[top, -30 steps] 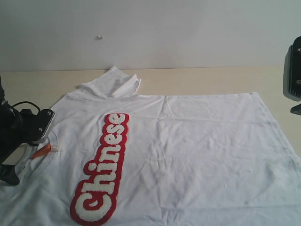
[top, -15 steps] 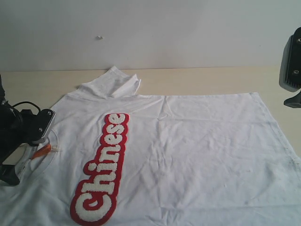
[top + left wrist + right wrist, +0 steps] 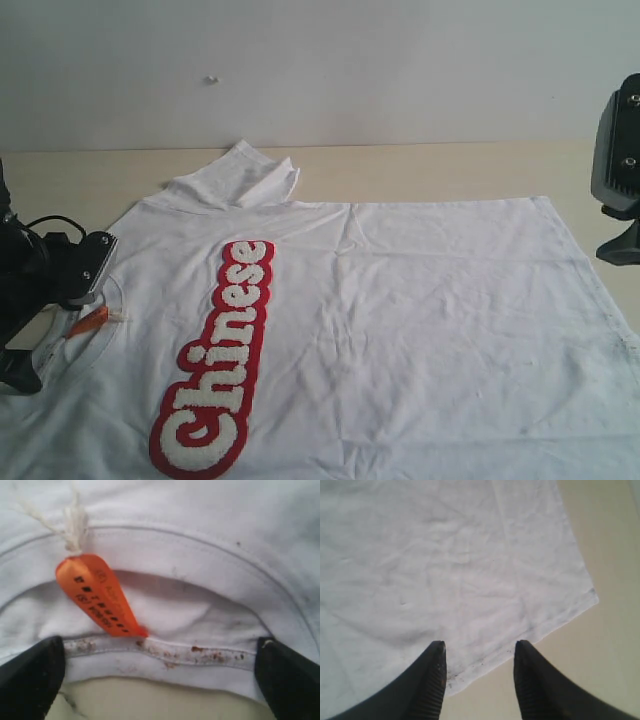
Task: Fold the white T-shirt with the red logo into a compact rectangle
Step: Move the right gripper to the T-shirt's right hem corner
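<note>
1. Nearest: the red logo (image 3: pixel 217 360), fuzzy white letters with a thick red outline. It reads "Chinese" and runs from the near edge away toward the far sleeve. The pile looks thick, so I judge it stiffer than the cloth around it. A crease should go beside it rather than across it
2. The white T-shirt (image 3: pixel 420 320) lies flat, chest up, on the table (image 3: pixel 450 165), with the collar to the left and the hem to the right. Its near part runs out of view. The fabric looks thin and lightly wrinkled. I judge it light and limp, likely to sag and drag when lifted, so pinch it at the edges and corners
3. The left gripper (image 3: pixel 160 680) sits low at the collar (image 3: pixel 200 652) with its jaws spread wide, one tip at each side of the rim and nothing pinched. The stitched double rim, flecked with brown specks, looks like the firmest hold on this side
4. An orange tag (image 3: pixel 97 597) hangs on white string inside the collar. It carries rows of dark print, too blurred to read
5. The right gripper (image 3: pixel 479 650) hovers over the hem (image 3: pixel 540 617) with its jaws spread and nothing between them. The hem corner beside it looks like a good pinch point
6. Farthest: the far sleeve (image 3: pixel 240 175) lies rumpled on the table. No other writing is visible
</note>
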You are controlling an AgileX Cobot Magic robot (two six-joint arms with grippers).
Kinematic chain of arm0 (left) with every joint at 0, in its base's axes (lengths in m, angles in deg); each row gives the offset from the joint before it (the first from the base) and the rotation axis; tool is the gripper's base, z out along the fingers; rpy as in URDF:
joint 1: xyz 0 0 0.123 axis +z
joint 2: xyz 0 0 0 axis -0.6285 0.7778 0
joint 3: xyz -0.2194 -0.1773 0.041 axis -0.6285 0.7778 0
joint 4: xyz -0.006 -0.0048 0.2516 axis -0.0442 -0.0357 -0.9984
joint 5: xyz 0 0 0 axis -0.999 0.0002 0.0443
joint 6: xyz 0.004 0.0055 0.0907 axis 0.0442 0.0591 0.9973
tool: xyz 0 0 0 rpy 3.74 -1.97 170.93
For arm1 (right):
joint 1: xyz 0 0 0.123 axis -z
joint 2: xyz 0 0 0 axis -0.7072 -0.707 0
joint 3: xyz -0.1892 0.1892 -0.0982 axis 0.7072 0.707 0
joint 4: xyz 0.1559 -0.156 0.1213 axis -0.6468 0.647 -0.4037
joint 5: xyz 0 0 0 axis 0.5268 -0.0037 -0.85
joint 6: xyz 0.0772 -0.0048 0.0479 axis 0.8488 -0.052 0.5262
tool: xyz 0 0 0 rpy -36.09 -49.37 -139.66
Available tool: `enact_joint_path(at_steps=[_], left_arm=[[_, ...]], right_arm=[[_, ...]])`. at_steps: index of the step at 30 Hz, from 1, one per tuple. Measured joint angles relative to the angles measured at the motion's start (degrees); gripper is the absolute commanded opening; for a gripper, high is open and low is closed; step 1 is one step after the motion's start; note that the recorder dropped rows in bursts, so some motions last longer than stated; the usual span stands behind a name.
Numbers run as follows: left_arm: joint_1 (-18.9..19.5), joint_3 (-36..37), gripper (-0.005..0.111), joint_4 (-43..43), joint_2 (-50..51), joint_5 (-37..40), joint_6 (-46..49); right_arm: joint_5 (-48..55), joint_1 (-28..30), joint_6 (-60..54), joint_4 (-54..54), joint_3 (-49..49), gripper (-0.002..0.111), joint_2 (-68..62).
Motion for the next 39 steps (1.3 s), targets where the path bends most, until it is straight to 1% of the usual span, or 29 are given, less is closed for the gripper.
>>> enact_joint_path(at_steps=[4,13,19,21,23,24,28,29,35,37,39], left_arm=[[0.0,0.0,0.105,0.0,0.0,0.0,0.0],[0.0,0.0,0.105,0.0,0.0,0.0,0.0],[0.0,0.0,0.105,0.0,0.0,0.0,0.0],[0.0,0.0,0.105,0.0,0.0,0.0,0.0],[0.0,0.0,0.105,0.0,0.0,0.0,0.0],[0.0,0.0,0.105,0.0,0.0,0.0,0.0],[0.0,0.0,0.105,0.0,0.0,0.0,0.0],[0.0,0.0,0.105,0.0,0.0,0.0,0.0],[0.0,0.0,0.105,0.0,0.0,0.0,0.0],[0.0,0.0,0.105,0.0,0.0,0.11,0.0],[0.0,0.0,0.105,0.0,0.0,0.11,0.0]], right_arm=[[3.62,0.0,-0.28,-1.27,0.0,0.043,1.29],[16.22,0.0,-0.64,-3.86,-3.89,0.043,3.25],[19.39,0.0,-0.76,-4.42,-3.89,0.044,3.29],[19.89,0.0,-0.76,-3.47,-3.89,0.049,3.29],[20.1,0.0,-0.76,-2.67,-3.89,0.057,3.29],[20.1,0.0,-0.76,-2.55,-3.89,0.063,3.29],[20.1,0.0,-0.76,-2.18,-3.89,0.099,3.29],[20.1,0.0,-0.64,-1.85,-3.89,0.105,3.29],[20.0,0.0,-0.64,-0.12,-3.89,0.105,3.29],[20.39,0.0,1.04,0.03,-3.89,0.105,3.18],[19.08,0.0,5.91,0.29,-3.89,0.105,2.96]])
